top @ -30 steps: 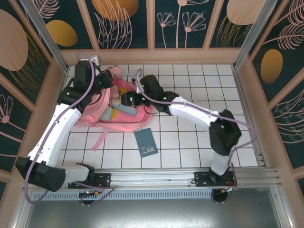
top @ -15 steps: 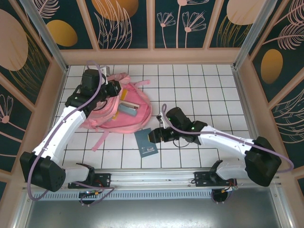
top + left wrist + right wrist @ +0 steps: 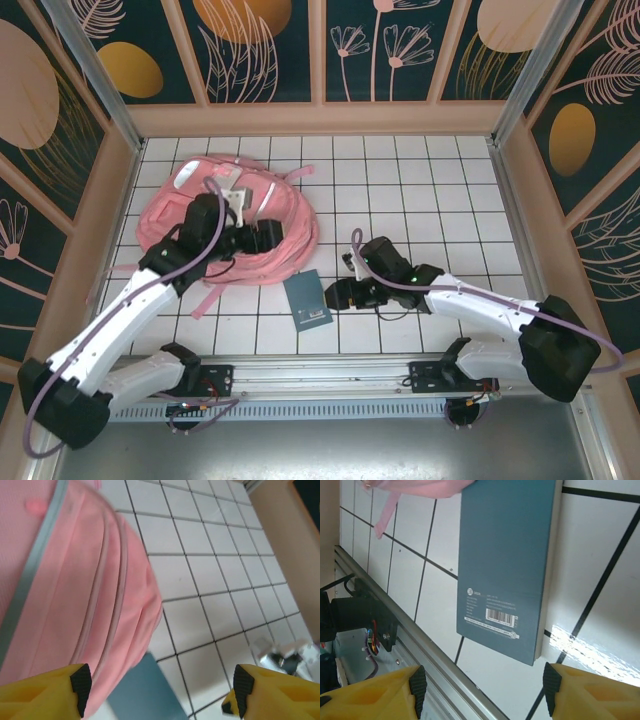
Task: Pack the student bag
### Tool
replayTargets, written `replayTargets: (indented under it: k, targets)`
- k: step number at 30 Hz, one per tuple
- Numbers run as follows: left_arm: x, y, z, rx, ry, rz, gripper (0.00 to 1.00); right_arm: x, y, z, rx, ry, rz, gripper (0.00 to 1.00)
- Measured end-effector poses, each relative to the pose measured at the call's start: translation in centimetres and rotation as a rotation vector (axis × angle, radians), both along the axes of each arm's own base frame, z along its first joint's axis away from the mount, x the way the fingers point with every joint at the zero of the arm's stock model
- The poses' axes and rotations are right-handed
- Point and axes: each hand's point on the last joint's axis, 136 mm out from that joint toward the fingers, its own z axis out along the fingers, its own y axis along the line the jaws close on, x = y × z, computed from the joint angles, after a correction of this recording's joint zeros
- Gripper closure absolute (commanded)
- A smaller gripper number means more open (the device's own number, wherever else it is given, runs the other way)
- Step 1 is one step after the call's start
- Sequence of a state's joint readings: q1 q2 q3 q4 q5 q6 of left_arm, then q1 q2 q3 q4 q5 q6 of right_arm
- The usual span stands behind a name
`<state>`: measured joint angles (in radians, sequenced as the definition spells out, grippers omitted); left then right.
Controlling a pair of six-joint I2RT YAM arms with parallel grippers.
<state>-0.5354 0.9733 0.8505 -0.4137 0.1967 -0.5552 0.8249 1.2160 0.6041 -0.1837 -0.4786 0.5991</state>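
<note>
Top view: a white tiled worktop (image 3: 420,180) boxed in by dark floral panels (image 3: 380,50). The large soft pink fabric student bag (image 3: 160,215) lies back-left, with the left end effector (image 3: 262,236) over its near edge. The right end effector (image 3: 335,296) sits just beside a flat teal rectangular notebook (image 3: 308,301).

Left wrist: fingers wide apart and empty, bag (image 3: 65,595) alongside, contents hidden.

Right wrist: jaws spread, nothing gripped, notebook (image 3: 505,565) ahead. Picking it up looks like the next move, and that calls for a low edge grasp.

student bag (image 3: 165,210) back-left, notebook (image 3: 307,300) just before it
</note>
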Motion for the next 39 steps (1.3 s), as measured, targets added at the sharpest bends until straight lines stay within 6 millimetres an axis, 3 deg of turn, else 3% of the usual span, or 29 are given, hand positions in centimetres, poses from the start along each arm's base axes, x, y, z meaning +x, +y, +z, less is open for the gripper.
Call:
replayTargets:
  k: [3, 8, 13, 20, 28, 39]
  targets:
    - [-2.8, -0.5, -3.6, -0.029, 0.089, -0.044, 0.28, 0.6, 0.0, -1.0, -0.013, 0.029, -0.019, 0.35]
    - [-7.3, -1.4, -10.8, -0.049, 0.285, -0.113, 0.30, 1.7, 0.0, -4.3, -0.082, 0.118, -0.053, 0.36]
    - [-8.8, -2.4, -14.2, -0.085, 0.386, -0.129, 0.30, 2.6, 0.9, -6.0, -0.106, 0.159, -0.061, 0.38]
    - [-8.7, -5.1, -15.5, -0.120, 0.410, -0.167, 0.30, 3.5, 2.5, -6.1, -0.075, 0.179, -0.052, 0.39]
    - [-9.0, -4.8, -17.8, -0.108, 0.432, -0.154, 0.33, 3.9, 3.8, -6.1, -0.020, 0.213, -0.054, 0.43]
    - [-9.2, -5.0, -18.4, -0.140, 0.407, -0.176, 0.38, 4.1, 4.8, -6.1, 0.026, 0.264, -0.077, 0.53]
